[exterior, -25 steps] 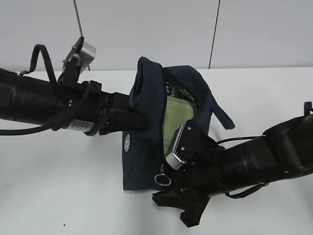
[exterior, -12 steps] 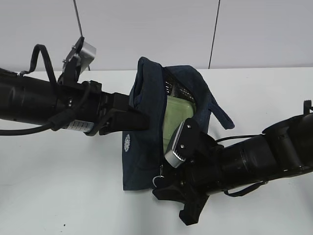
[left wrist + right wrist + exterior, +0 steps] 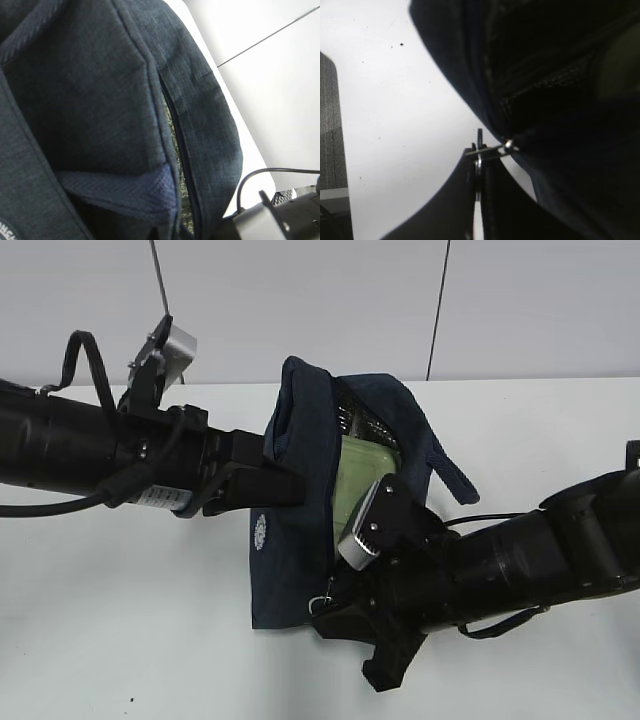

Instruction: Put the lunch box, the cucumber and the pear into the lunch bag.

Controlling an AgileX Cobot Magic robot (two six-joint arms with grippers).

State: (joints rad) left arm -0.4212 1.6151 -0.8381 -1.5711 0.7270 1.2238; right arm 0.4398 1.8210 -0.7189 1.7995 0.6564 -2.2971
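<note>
Gripping the metal ring pull (image 3: 479,161) of the zipper, our right gripper (image 3: 479,172) has its fingers pressed together on that thin ring, at the lower front corner of the lunch bag (image 3: 290,540). Our left gripper (image 3: 285,485) is pushed against the bag's left side, fingers closed, apparently pinching the navy fabric to steady it, though the contact is hidden by the cloth.

The lunch box (image 3: 362,485) lies inside the open mouth, pale green lid showing. We cannot see the cucumber or the pear from here; presumably they sit deeper in.

We judge the main risk to be the ring slipping out edge-on, since the hold is narrow. A pull off the zipper's line could jam the slider or drag the whole bag across the surface (image 3: 130,640) if the left hold gives. The lid stands close to the zipper track, so the fabric could snag on it.
</note>
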